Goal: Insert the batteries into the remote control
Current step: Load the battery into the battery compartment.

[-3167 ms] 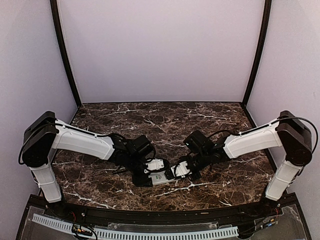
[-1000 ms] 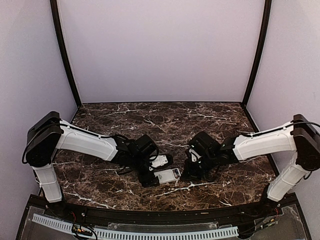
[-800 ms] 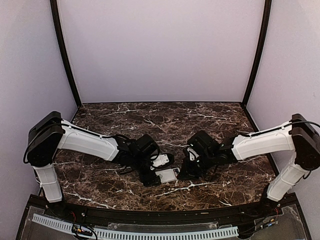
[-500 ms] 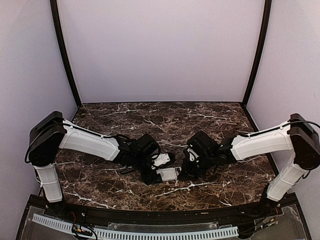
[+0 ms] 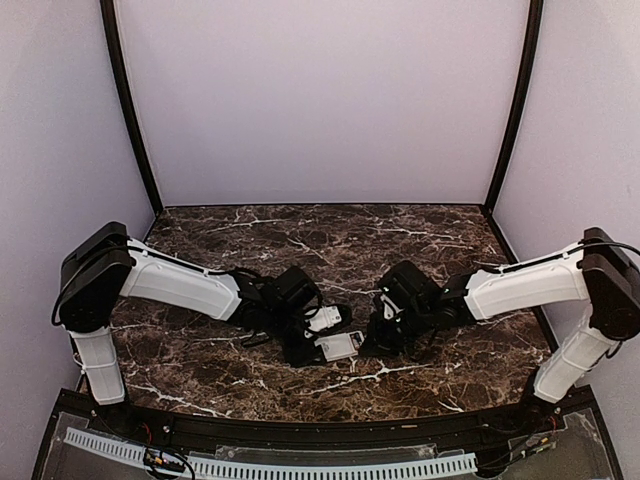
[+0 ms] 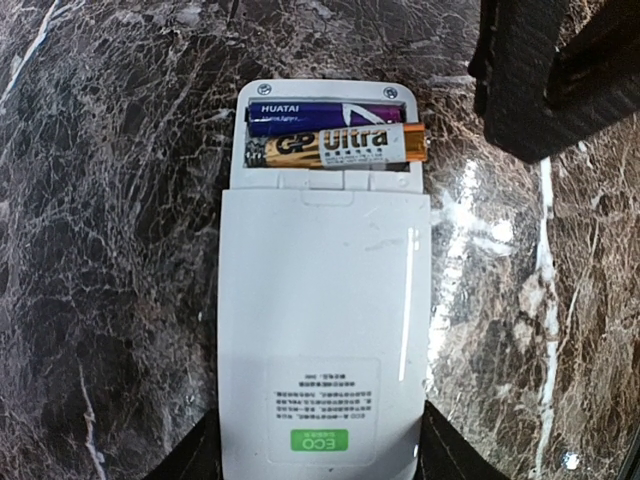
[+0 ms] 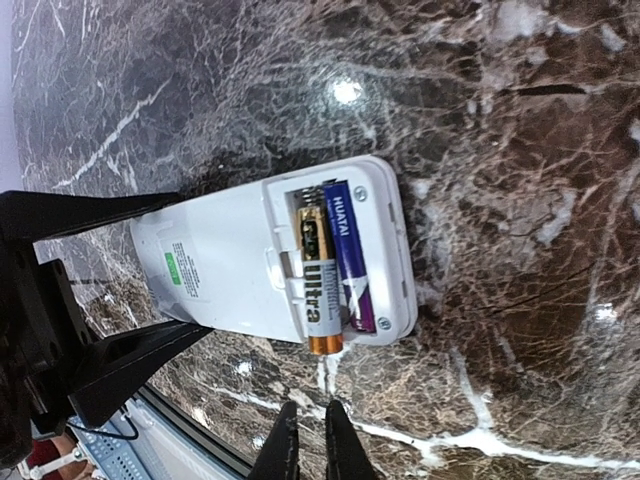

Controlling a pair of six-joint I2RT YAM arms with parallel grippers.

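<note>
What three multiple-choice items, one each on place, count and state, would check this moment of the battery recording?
1. Where are the batteries?
A. In the compartment at one end of the remote.
B. Loose on the table beside it.
C. At the table's far edge.

2. How many batteries show?
A. One.
B. Two.
C. Four.

3. What state is the compartment in?
A. Open, with no cover on it.
B. Closed under its cover.
C. Open and empty.

Answers:
1 A: both wrist views show them side by side inside it.
2 B: one is purple and one is gold.
3 A: both batteries are exposed from above.
</note>
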